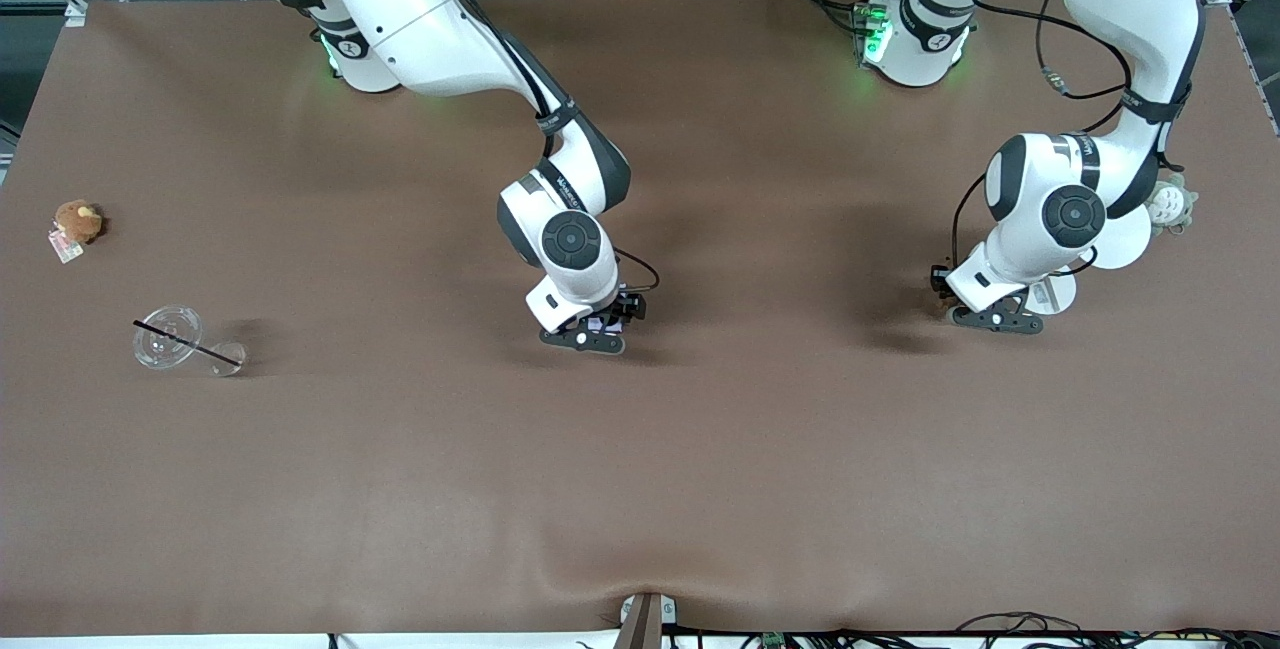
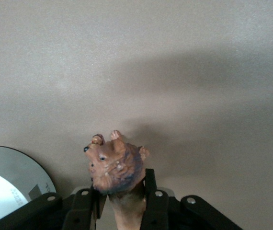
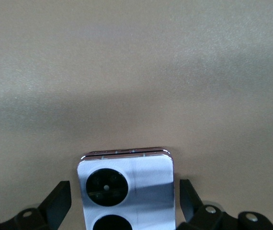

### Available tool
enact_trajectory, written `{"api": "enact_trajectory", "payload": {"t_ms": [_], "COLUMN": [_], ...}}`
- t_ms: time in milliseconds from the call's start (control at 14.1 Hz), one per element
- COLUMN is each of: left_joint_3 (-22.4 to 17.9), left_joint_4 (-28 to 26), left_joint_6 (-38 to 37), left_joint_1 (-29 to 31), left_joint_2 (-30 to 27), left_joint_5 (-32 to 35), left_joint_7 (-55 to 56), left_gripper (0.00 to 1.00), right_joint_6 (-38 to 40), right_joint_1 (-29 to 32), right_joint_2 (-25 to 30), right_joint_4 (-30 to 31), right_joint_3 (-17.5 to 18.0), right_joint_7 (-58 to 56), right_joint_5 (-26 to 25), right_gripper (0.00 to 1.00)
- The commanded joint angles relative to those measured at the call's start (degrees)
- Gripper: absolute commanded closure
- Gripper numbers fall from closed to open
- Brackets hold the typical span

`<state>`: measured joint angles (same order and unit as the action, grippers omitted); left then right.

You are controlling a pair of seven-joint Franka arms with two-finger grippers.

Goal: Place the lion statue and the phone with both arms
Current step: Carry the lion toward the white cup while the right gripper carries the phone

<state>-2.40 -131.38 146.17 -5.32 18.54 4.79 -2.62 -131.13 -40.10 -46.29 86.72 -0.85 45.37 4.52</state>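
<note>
At the right arm's end of the surface (image 1: 400,489), a brown plush toy (image 1: 77,221) and a tipped clear cup (image 1: 168,336), its black straw (image 1: 187,342) poking out, lie untouched; whether anything else is in the cup I cannot tell. Mid-surface, the right gripper (image 3: 124,203) stands wide around the phone (image 3: 127,189), fingers apart from its edges, so the phone looks set down. Toward the left arm's end, the left gripper (image 2: 122,201) is clamped on the lion statue (image 2: 115,165), low over the surface; placing it remains.

High front camera, two close wrist cameras
</note>
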Motion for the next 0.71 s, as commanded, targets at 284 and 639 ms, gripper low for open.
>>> {"api": "enact_trajectory", "payload": {"t_ms": [284,639], "left_joint_3": [0.3,1.1], "left_joint_4": [0.0,1.7], "left_joint_6": [0.3,-4.3], "left_joint_1": [1.1,-0.1], "left_joint_2": [1.6,-1.5], "left_joint_5": [1.3,1.3], "left_joint_7": [-0.8,0.0], "left_gripper": [0.00,0.00], "right_joint_6": [-1.1,-1.4], "right_joint_1": [-0.8,-0.8], "right_joint_2": [-2.1,-1.9], "right_joint_4": [-1.6,-1.5], "right_joint_3": [-0.6,-0.6], "right_joint_7": [1.7,1.7], "right_joint_5": [-0.8,-1.8], "right_gripper": [0.00,1.00]}}
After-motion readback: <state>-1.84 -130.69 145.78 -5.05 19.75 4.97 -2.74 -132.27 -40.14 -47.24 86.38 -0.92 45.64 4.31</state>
